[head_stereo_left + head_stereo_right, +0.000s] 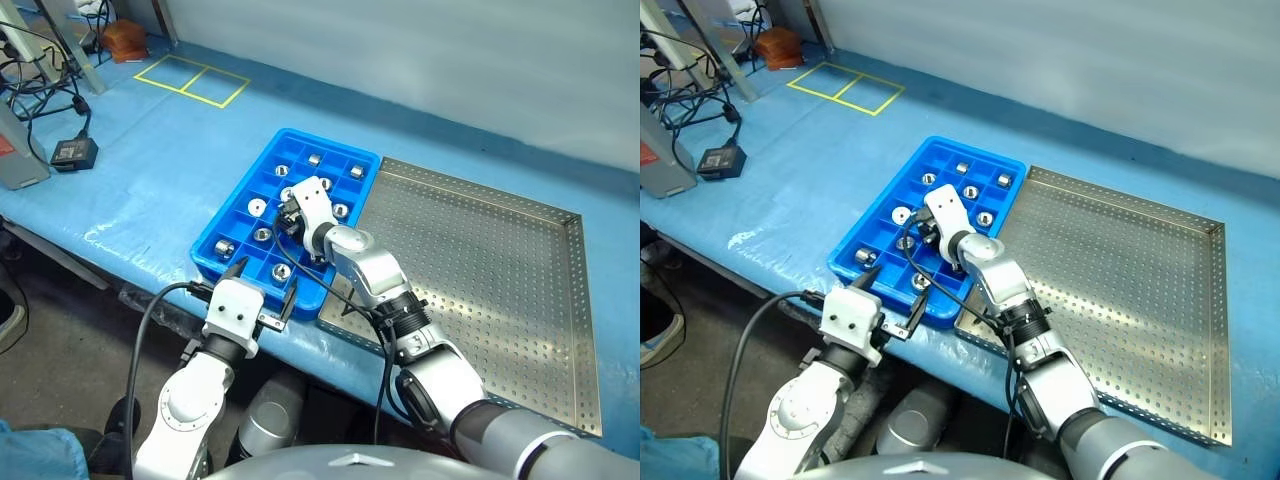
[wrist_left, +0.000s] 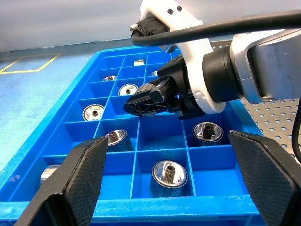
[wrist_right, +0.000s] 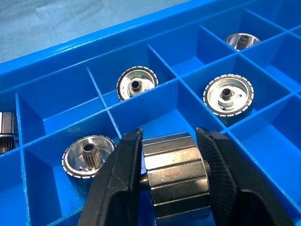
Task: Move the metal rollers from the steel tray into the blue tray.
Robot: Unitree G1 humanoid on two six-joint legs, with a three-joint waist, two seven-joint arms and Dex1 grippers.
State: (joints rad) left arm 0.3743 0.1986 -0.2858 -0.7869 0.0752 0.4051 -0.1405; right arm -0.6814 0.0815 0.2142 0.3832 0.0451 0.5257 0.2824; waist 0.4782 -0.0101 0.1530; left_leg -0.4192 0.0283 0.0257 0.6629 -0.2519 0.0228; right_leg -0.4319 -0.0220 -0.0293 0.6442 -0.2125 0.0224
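Note:
The blue tray [image 1: 238, 215] lies on the blue-covered table, and several of its square compartments each hold a shiny metal roller [image 1: 356, 172]. My right gripper [image 1: 290, 222] hangs low over the tray's middle. Its two black fingers are shut on the sides of one metal roller [image 3: 176, 174] above a compartment. My left gripper [image 1: 263, 283] stands open at the tray's near edge and points into it, with nothing between its fingers [image 2: 70, 188]. To the right of the blue tray lies the steel tray [image 1: 490, 250], showing its perforated floor.
A black power adapter [image 1: 74, 152] and cables lie at the table's far left. A yellow tape rectangle [image 1: 192, 80] marks the cover behind the trays, with a brown object [image 1: 125, 40] beyond it. The table's near edge runs just under my left gripper.

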